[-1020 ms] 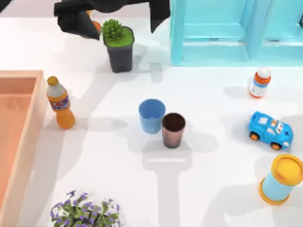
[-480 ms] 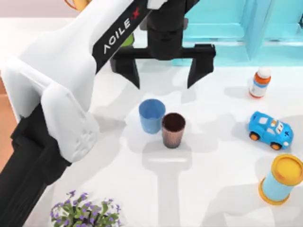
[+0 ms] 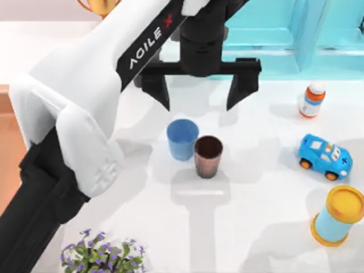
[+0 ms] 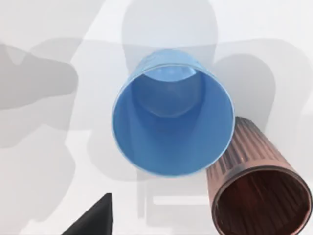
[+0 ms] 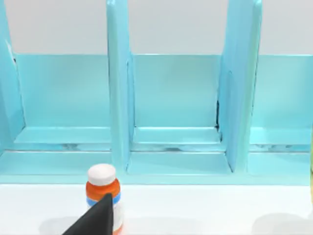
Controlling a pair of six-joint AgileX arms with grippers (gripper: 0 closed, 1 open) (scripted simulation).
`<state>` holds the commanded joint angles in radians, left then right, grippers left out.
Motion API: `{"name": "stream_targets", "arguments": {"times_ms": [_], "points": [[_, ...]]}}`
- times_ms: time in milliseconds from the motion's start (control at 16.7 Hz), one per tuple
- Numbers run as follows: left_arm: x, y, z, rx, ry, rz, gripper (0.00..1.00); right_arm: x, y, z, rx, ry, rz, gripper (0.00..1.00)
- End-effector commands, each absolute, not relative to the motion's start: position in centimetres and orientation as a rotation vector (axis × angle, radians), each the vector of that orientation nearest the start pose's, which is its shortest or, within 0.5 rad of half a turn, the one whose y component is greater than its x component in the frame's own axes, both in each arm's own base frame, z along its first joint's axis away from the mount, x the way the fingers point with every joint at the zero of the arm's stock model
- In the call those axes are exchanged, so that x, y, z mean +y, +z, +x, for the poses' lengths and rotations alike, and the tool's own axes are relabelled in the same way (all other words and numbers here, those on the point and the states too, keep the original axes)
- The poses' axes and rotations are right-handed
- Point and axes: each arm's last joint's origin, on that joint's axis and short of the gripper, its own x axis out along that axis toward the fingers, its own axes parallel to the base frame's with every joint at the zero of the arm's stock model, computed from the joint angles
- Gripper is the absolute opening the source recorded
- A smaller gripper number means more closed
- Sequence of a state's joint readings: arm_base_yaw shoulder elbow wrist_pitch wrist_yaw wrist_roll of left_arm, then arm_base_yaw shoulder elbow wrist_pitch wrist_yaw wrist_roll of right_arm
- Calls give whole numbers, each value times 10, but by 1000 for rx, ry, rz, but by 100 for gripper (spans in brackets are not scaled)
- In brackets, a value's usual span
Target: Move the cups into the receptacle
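The white table point(image 3: 267, 227) is pretty cluttered. The blue cup point(image 3: 182, 138) and brown cup point(image 3: 208, 155) are parked touching at centre. The left gripper point(image 3: 199, 96) is hung at their 12 o'clock, spread wide, nothing held. The wooden box point(image 3: 7, 148) is seen at 9 o'clock, the toy car point(image 3: 324, 156) at 3.

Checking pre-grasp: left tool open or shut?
Open: the left tool has its fingers spread wide above the blue cup.
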<state>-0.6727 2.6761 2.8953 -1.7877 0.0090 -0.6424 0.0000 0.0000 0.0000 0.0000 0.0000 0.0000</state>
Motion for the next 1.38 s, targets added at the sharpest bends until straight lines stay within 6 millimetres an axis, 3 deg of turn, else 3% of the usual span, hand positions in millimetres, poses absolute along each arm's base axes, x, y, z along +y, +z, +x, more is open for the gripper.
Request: {"name": "stream_targets", "arguments": {"times_ms": [300,840,1200,1380], "points": [[-303,211,392,1570,-16,15,100,-1,160,106,0,0,0,100],[-302,141,388,1572,-15,17,100,-1,160,106,0,0,0,100],[-302,135,387,1571,-15,16,100,-1,160,106,0,0,0,100],[-302,135,387,1571,-15,16,77,-1,160,106,0,0,0,100]]}}
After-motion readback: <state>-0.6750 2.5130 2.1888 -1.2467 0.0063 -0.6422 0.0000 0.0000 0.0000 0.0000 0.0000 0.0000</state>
